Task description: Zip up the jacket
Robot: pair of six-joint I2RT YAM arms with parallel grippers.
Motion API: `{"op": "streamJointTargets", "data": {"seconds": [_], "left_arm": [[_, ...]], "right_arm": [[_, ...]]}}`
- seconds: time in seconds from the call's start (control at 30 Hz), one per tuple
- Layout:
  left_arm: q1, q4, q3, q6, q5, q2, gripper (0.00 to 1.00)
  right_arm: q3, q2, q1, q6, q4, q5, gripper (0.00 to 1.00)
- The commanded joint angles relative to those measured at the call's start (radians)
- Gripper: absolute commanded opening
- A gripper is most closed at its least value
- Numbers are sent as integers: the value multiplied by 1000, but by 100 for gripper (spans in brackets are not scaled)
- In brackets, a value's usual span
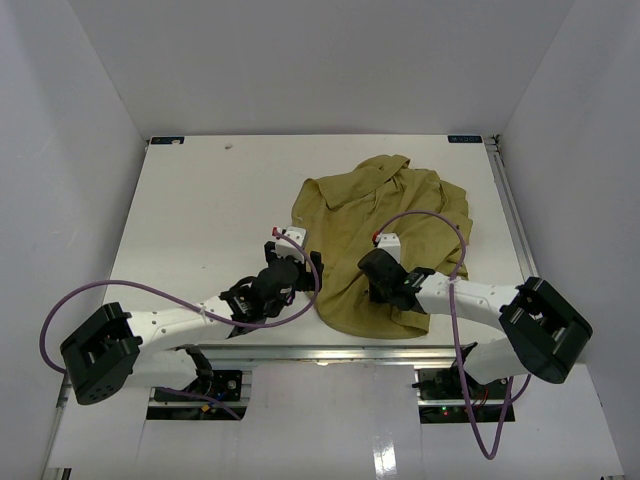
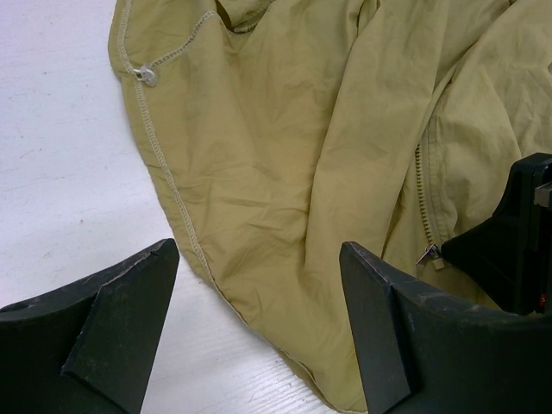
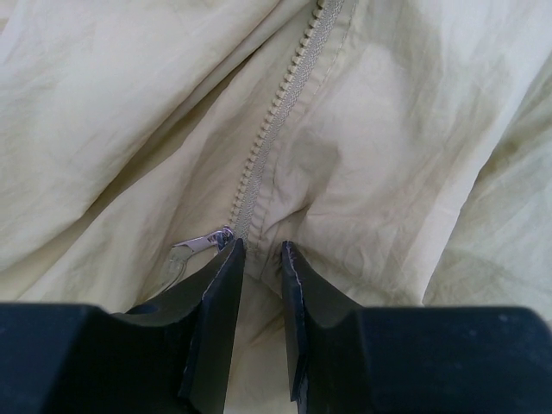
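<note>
Two-arm view of the zipping task, read from the near edge of the table outward.

Nearest, in the lower centre of the top view, both tools work at the hem end of the garment. The left gripper [image 2: 259, 254] stands wide and holds nothing. In its wrist view one finger is over the bare white table [image 1: 200, 200] and the other over the cloth, with the stitched hem edge [image 2: 164, 164] running between them. The right gripper [image 3: 261, 250] is drawn narrow, with only a slim gap between its jaws. It is set astride the fabric at the low end of the zip, just beside the small metal zipper slider [image 3: 226, 235], whose pull tab [image 3: 194, 246] lies to the left. Whether the jaws actually pinch the cloth cannot be told.

Beyond the fingertips, the pale zipper teeth [image 3: 276, 121] run up toward the top of the right wrist frame. A metal snap stud [image 2: 147, 76] sits on the hem corner at the upper left of the left wrist view.

Farther off, the large olive-yellow soft fabric jacket [image 1: 400, 215] lies crumpled at centre right of the table, with its collar toward the far edge.

Progress, as judged: the slider sits at the hem end, so the pull along the teeth appears not yet made. What is left is a firm hold at the zip's base, a grip on the tab, and the whole run toward the collar.
</note>
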Motion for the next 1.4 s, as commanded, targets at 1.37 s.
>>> {"op": "streamJointTargets", "data": {"seconds": [1.37], "left_arm": [[86,152,-14,-170,691,-113,84]], "right_arm": [[-236,-579,-33,-251,399,-314,8]]}}
